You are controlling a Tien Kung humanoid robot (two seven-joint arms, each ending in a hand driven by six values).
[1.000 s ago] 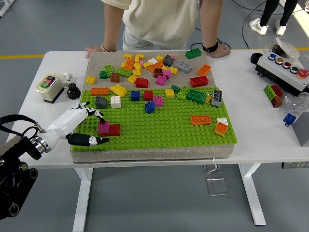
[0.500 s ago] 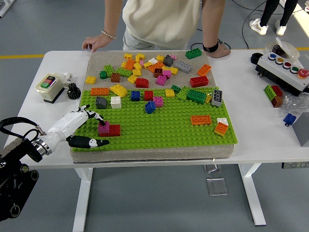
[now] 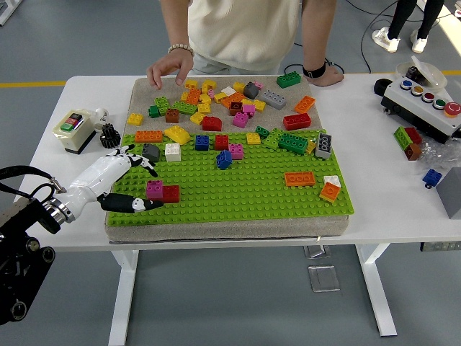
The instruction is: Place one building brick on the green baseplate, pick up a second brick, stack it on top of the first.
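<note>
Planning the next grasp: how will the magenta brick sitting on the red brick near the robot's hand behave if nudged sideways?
The magenta brick looks rigid, small and probably light. Sitting on the red brick, it may resist sliding if pressed on. It covers only one end, so a push might tip it off.

left hand (image 3: 124, 180) spread beside magenta brick (image 3: 154, 189) stacked on red brick (image 3: 170, 193)

the robot's white-and-black left hand (image 3: 119, 180) is still beside the small magenta brick (image 3: 154, 189) stacked on the red brick (image 3: 170, 193), fingers spread. the person's bare hand with a beaded bracelet (image 3: 167, 69) has moved in over the grey mat's (image 3: 144, 90) far-left corner.
</note>
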